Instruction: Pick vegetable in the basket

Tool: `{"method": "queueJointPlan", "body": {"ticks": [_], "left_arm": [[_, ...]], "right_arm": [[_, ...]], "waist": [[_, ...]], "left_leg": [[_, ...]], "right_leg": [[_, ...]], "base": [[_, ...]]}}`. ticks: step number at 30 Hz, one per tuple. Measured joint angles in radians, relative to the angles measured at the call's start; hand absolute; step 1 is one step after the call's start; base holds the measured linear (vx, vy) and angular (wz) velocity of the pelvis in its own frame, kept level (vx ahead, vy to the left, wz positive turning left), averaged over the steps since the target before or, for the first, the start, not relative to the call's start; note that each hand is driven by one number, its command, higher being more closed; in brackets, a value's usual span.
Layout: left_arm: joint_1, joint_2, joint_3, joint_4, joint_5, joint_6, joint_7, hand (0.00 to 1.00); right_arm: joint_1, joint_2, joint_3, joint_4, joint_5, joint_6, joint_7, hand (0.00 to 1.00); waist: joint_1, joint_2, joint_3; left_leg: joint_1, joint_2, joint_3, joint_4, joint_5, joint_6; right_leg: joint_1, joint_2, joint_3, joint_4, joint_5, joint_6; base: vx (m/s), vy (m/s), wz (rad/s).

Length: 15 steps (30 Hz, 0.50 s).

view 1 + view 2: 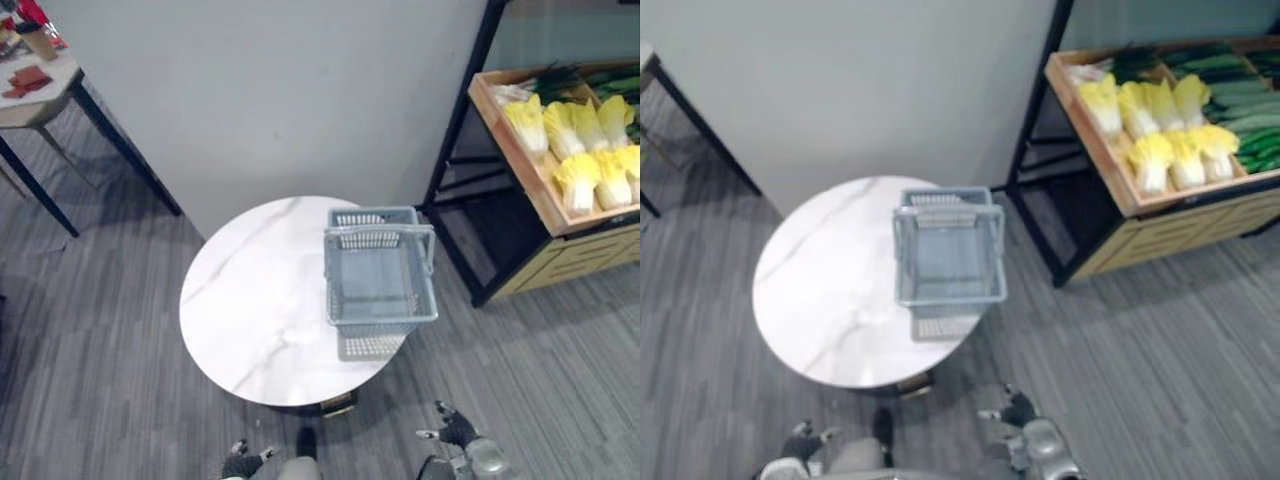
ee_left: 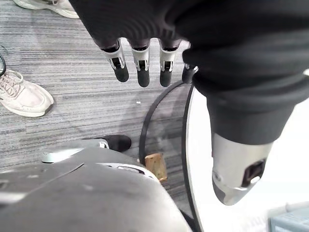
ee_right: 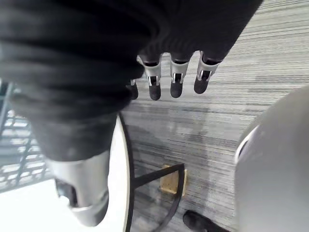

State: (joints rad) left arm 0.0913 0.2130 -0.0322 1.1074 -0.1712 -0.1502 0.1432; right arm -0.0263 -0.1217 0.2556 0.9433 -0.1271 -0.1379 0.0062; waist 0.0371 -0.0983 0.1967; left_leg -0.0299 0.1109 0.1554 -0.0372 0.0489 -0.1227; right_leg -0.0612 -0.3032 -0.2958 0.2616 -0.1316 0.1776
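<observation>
An empty grey plastic basket (image 1: 385,319) stands on the right side of a round white marble table (image 1: 250,300), its handle folded across the top. Several yellow-white cabbages (image 1: 580,150) lie in a wooden crate (image 1: 522,165) on a rack to the right, with green cucumbers (image 1: 1245,100) beside them. My left hand (image 1: 243,462) hangs low near the table's front edge, its fingers (image 2: 140,63) straight and holding nothing. Low on the right, my right hand (image 1: 455,430) also hangs with straight fingers (image 3: 176,77), open and apart from the basket.
A black metal rack frame (image 1: 450,150) carries the crate, right of the table. A grey wall runs behind the table. A second table (image 1: 40,95) with small items stands far left. A person's white shoe (image 2: 24,96) rests on the grey floor.
</observation>
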Motion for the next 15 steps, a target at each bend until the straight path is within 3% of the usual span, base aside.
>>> {"method": "queueJointPlan", "body": {"ticks": [1,3,10,15], "left_arm": [[0.002,0.008,0.0,0.0,0.003,0.001,-0.004,0.0],[-0.004,0.014,0.0,0.01,0.019,0.001,-0.009,0.0],[-0.003,-0.003,0.064,0.028,0.048,0.017,-0.005,0.0],[0.0,-0.015,0.104,0.029,0.119,0.029,-0.012,0.0]], "right_arm": [[-0.01,0.009,0.008,-0.02,-0.016,0.0,0.001,0.0],[-0.018,0.005,0.029,-0.076,-0.03,0.003,0.0,0.0],[-0.011,-0.03,0.154,-0.403,-0.032,-0.005,0.029,0.0],[-0.046,-0.105,0.241,-0.614,-0.02,-0.017,0.072,0.0]], "waist": [[-0.001,-0.016,-0.01],[0.0,-0.018,-0.008],[0.007,-0.005,-0.006],[0.013,0.002,-0.017]], "left_leg": [[0.003,0.006,-0.001,-0.032,0.025,0.003],[-0.004,0.011,-0.005,-0.06,0.052,0.0],[-0.009,0.026,-0.051,-0.065,0.051,-0.003],[-0.02,0.032,-0.057,-0.058,0.057,-0.002]], "right_leg": [[0.001,0.018,0.0,-0.036,0.013,-0.003],[0.008,0.035,-0.001,-0.072,0.029,-0.012],[0.069,0.074,-0.022,-0.154,0.033,-0.006],[0.074,0.087,-0.024,-0.163,0.044,-0.002]], "base": [[-0.03,-0.002,-0.04],[0.0,-0.001,0.04],[0.01,-0.014,0.2],[0.1,-0.017,0.04]]}}
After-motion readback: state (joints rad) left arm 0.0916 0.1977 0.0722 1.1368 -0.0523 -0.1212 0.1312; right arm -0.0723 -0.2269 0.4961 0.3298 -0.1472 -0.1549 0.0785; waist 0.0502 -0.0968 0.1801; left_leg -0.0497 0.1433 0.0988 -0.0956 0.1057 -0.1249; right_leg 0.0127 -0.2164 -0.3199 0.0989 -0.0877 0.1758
